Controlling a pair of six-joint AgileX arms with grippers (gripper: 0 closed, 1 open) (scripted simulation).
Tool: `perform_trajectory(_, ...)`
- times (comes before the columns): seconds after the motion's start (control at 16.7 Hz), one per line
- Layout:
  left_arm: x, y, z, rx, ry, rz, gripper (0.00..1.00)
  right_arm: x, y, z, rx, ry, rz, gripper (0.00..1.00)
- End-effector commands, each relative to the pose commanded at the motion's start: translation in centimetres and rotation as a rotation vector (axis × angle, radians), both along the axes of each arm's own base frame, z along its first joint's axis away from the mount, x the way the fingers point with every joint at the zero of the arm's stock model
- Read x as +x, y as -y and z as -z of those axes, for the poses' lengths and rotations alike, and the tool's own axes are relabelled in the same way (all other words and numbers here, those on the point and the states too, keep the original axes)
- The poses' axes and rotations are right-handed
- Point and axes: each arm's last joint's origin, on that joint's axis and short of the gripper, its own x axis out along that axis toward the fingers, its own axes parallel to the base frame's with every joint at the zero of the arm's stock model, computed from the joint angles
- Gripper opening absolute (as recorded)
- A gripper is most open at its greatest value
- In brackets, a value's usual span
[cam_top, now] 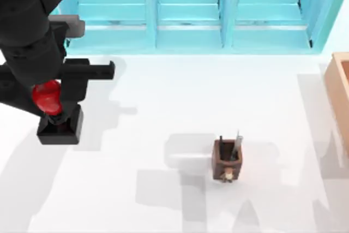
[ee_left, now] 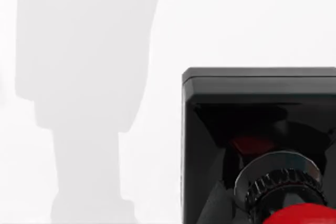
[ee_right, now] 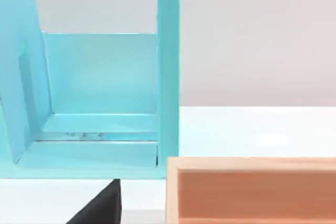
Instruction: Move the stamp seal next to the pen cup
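At the far left of the table [cam_top: 163, 96], the left arm reaches down over the stamp seal [cam_top: 52, 102]. The left gripper [cam_top: 54, 99] sits around the red knob, with a black finger [cam_top: 73, 88] just beside the knob on its right; whether the fingers are pressed tight on the knob cannot be told, since the arm covers the other side. The stamp's black square base juts out below the arm near the table's left edge. Seen from the left wrist, the stamp seal [ee_left: 262, 145] shows its black block, a ribbed metal collar and the rim of the red knob above the white surface.

Along the back stands a light blue shelf unit [cam_top: 191, 9] with open bays. Toward the middle front, well apart from the stamp, stands the pen cup [cam_top: 227, 159], upright, with a dark pen and a grey stick poking out and a small tan tag on its front.

At the right edge lies a tan wooden box [cam_top: 341, 88]. The right wrist camera looks at this box [ee_right: 252, 190] and the shelf unit [ee_right: 100, 98] behind it.
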Motion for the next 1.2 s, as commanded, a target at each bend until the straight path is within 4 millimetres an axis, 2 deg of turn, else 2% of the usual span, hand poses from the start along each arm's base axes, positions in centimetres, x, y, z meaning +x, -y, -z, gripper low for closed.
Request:
perform_trajectory(0.3, 0.4, 0.5, 0.2, -0.001, 0.000, -0.002, 0.00, 0.0, 0.0, 0.0, 0.000, 0.000, 0.000, 1.00)
perform_trajectory(0.48, 1.6, 4.2, 0.7, -0.002, 0.002, -0.003, 0.00, 0.0, 0.0, 0.0, 0.000, 0.000, 0.000, 1.00)
perform_trajectory(0.66, 2.9, 10.0, 3.0, 0.012, -0.019, -0.002, 0.00, 0.0, 0.0, 0.0, 0.000, 0.000, 0.000, 1.00)
perform_trajectory(0.78, 3.0, 13.8, 4.5, 0.010, -0.015, -0.001, 0.00, 0.0, 0.0, 0.0, 0.000, 0.000, 0.000, 1.00)
perform_trajectory(0.9, 2.6, 16.5, 5.2, 0.002, -0.004, -0.002, 0.00, 0.0, 0.0, 0.0, 0.000, 0.000, 0.000, 1.00)
perform_trajectory(1.02, 2.4, 17.3, 5.4, 0.000, -0.001, -0.002, 0.00, 0.0, 0.0, 0.0, 0.000, 0.000, 0.000, 1.00)
perform_trajectory(1.2, 2.5, 17.1, 5.5, 0.002, -0.003, -0.003, 0.00, 0.0, 0.0, 0.0, 0.000, 0.000, 0.000, 1.00)
